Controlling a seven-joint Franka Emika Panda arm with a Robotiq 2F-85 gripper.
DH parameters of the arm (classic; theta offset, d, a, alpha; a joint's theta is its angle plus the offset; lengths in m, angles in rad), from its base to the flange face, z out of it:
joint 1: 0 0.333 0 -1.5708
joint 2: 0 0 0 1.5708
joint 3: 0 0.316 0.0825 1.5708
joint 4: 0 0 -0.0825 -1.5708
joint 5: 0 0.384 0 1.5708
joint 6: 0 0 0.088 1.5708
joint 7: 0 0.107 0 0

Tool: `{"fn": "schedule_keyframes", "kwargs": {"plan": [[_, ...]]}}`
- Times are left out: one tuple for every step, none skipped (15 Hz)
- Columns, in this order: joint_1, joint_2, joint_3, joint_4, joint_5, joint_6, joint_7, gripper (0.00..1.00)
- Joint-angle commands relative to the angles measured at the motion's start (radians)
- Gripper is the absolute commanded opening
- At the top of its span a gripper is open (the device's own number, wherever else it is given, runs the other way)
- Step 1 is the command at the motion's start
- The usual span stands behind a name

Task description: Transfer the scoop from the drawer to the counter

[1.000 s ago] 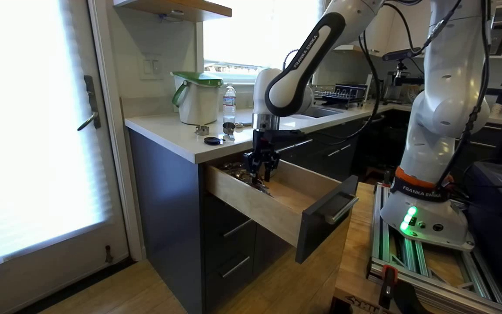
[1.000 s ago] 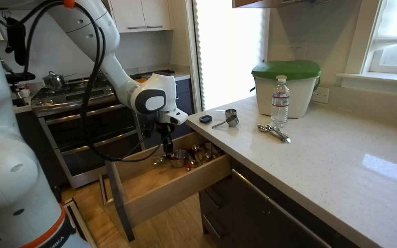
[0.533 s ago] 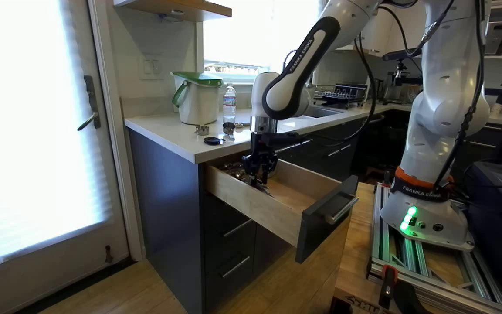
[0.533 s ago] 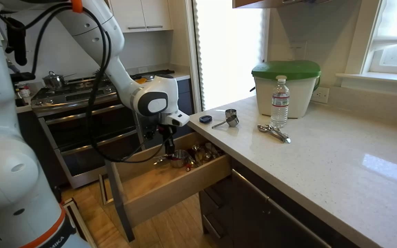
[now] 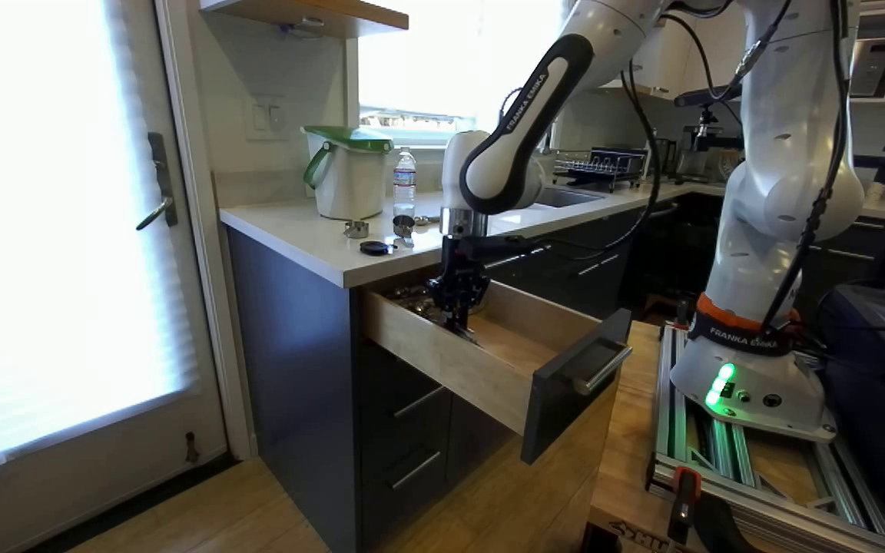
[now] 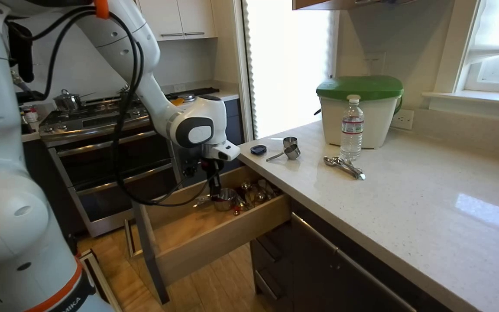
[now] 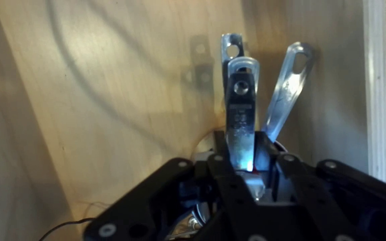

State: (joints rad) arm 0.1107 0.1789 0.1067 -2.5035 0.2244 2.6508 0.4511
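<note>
Snugly, as the wrist view has it, the gripper (image 7: 241,144) stands with its jaws narrowed on the metal handle of the scoop (image 7: 241,115), one finger along each side (whether any handle beneath is caught too, I cannot tell). That handle points to twelve o'clock there, more handle ends (image 7: 232,40) showing past its tip, while a separate metal handle (image 7: 286,93) slants off toward one. The scoop's bowl is hidden behind the gripper. Scoop and fingertips are down inside the drawer (image 6: 228,238), below the level of the counter (image 6: 405,208). In an exterior view, a metal cup (image 6: 225,201) sits just beside the fingers at four o'clock, jumbled utensils (image 6: 259,196) lie farther off at three, and the drawer front (image 6: 152,260) stands between seven and eight. Up on the counter a water bottle (image 6: 352,130) stands upright, a green-lidded bin (image 6: 377,117) behind it at one o'clock, a shiny metal utensil (image 6: 344,167) near its base at six, and two small metal cups (image 6: 292,151) toward nine.
</note>
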Motion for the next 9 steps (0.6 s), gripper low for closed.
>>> {"fn": "schedule_keyframes", "kwargs": {"plan": [[0.014,0.018,-0.017,0.008,-0.01,0.02,0.014,0.17],[0.014,0.016,-0.018,0.008,-0.01,0.021,0.014,0.11],[0.014,0.013,-0.019,0.008,-0.011,0.021,0.015,0.1],[0.014,0.01,-0.02,0.007,-0.012,0.02,0.016,0.07],[0.015,0.004,-0.021,0.005,-0.014,0.019,0.018,0.05],[0.017,-0.006,-0.023,0.002,-0.018,0.016,0.023,0.05],[0.018,-0.014,-0.024,0.0,-0.021,0.016,0.025,0.05],[0.019,-0.025,-0.024,-0.004,-0.023,0.012,0.027,0.05],[0.021,-0.038,-0.026,-0.008,-0.03,0.01,0.033,0.05]]}}
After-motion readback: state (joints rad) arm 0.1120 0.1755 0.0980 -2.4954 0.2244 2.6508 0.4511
